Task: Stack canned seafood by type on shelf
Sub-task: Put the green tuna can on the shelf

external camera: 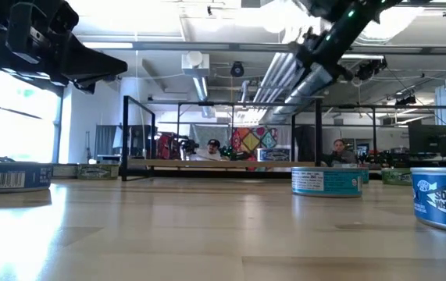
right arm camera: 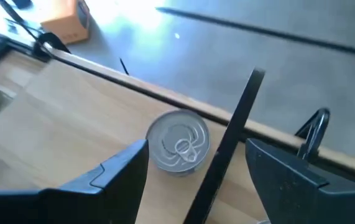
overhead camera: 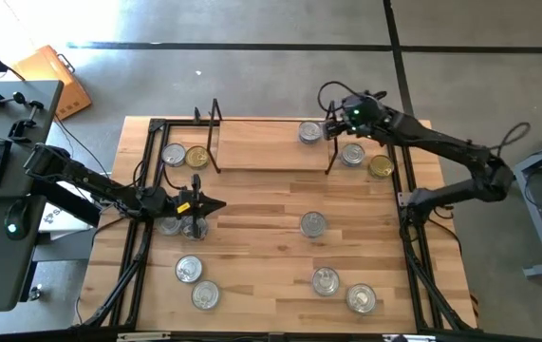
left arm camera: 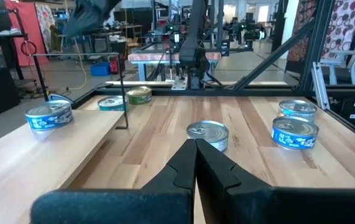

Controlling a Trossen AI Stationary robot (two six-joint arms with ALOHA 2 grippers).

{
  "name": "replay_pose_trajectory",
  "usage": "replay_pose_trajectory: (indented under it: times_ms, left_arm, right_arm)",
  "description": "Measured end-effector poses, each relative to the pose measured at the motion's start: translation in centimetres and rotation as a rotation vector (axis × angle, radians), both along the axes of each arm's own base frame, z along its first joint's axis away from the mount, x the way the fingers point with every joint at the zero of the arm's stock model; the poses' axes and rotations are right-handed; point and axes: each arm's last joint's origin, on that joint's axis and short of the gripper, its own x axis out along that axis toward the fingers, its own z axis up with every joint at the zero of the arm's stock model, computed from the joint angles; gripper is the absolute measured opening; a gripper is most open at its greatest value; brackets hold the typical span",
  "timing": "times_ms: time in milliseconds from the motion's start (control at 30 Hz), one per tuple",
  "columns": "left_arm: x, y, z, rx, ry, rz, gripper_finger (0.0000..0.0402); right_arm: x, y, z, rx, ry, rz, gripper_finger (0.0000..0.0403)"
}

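We see the right gripper (right arm camera: 196, 168) released, its fingers (right arm camera: 118, 171) well above and to the right of a silver tin (right arm camera: 179, 147) on the shelf (overhead camera: 261, 142) at upper centre, wire end frame (right arm camera: 227, 149) between them, so descending risks snagging it; left gripper (left arm camera: 196, 163) clenched, empty.

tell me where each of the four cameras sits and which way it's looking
High view: above the table, straight down; both arms show, left gripper shut, right gripper open over the shelf.
Low view: at tabletop height, level across to the room; both arms enter from above.
Left wrist view: along the table past shut fingers at a silver tin.
Right wrist view: down between open fingers at the tin on the shelf.
Shared: high view shows that tin too.
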Motion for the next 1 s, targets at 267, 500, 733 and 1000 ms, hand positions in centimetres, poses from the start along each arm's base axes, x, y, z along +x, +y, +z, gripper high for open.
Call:
replay_pose_trajectory:
  times_ms: [267,500,733,1000]
  left_arm:
    - [0.0,0.0,0.0,-0.009,-0.001,-0.005,0.0000]
    - [0.0,0.0,0.0,-0.009,-0.001,-0.006,0.0000]
    - [0.0,0.0,0.0,-0.009,-0.001,-0.007,0.0000]
    - [0.0,0.0,0.0,-0.001,-0.001,-0.007,0.0000]
  right_arm:
    - [-3.3,4.9,2.0,0.018,0.101,0.138,0.0259]
    - [-5.8,9.6,0.1,0.234,0.291,0.172,0.0259]
    - [-5.6,11.7,-7.1,0.372,0.411,0.247,0.0259]
    - [-6.5,11.6,-12.5,0.283,0.594,0.082,0.0259]
